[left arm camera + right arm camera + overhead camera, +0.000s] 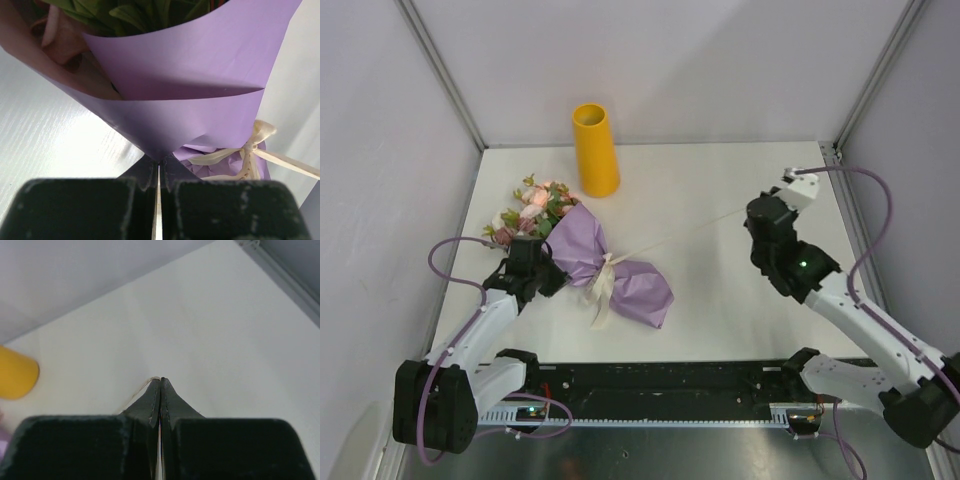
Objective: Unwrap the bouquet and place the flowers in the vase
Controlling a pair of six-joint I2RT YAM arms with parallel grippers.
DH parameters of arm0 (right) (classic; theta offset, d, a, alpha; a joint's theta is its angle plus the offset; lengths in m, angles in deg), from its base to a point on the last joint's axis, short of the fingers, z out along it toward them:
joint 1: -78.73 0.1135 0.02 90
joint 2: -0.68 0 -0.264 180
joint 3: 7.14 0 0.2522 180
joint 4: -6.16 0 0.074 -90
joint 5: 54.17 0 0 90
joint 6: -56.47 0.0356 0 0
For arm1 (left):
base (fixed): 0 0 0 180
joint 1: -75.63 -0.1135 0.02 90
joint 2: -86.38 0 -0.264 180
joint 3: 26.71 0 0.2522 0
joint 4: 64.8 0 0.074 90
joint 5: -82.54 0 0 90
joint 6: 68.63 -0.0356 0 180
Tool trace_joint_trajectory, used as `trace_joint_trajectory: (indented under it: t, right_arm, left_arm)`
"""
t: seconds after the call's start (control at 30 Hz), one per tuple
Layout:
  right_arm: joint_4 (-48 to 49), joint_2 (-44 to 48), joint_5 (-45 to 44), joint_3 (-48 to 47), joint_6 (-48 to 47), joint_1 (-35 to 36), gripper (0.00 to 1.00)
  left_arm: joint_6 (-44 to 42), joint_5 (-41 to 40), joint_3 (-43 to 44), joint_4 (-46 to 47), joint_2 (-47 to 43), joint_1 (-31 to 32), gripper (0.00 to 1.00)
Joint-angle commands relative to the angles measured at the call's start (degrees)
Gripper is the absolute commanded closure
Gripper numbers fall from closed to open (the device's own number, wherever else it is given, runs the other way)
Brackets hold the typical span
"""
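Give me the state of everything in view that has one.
bouquet: lying on the table, wrapped.
ribbon: knotted, one tail stretched taut rightward.
vase: upright, nothing sticking out.
left gripper: shut on the bouquet's paper.
right gripper: shut on the ribbon's tail.

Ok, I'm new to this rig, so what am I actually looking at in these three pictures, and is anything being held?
Two robot arms are bolted to a table. The wide picture looks down from above; the other two come from cameras on each wrist, looking along the jaws. A bouquet lies on its side, and a yellow vase stands upright beyond it. The left arm has its jaws shut on the edge of the purple paper. The right arm pinches one end of the cream ribbon, stretched tight from the bow.
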Motion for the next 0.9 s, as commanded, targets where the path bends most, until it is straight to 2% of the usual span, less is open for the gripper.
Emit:
trace_joint_trajectory:
  t: [0.0,0.27,0.63,0.87]
  right_arm:
    - [1.11,5.62,-3.43,-1.13,-0.40,-3.21,1.00]
    - [5.36,7.89,-2.64,-1.12,-0.88,-8.29,1.00]
    - [13.17,3.40,12.28,-3.85,-2.10,-22.89,1.00]
    - [7.35,-0.33,27.96,-4.70,0.01,-23.96,1.00]
  left_arm:
    - [0.52,-1.14,-0.18,0.27,-0.90,-0.45,1.00]
    - [0.18,-0.07,0.38,0.31,-0.83,-0.45,1.00]
    - [0.12,-0.79,-0.49,0.33,-1.75,-0.45,1.00]
    - [0.03,1.06,0.41,0.56,-1.56,-0.45,1.00]
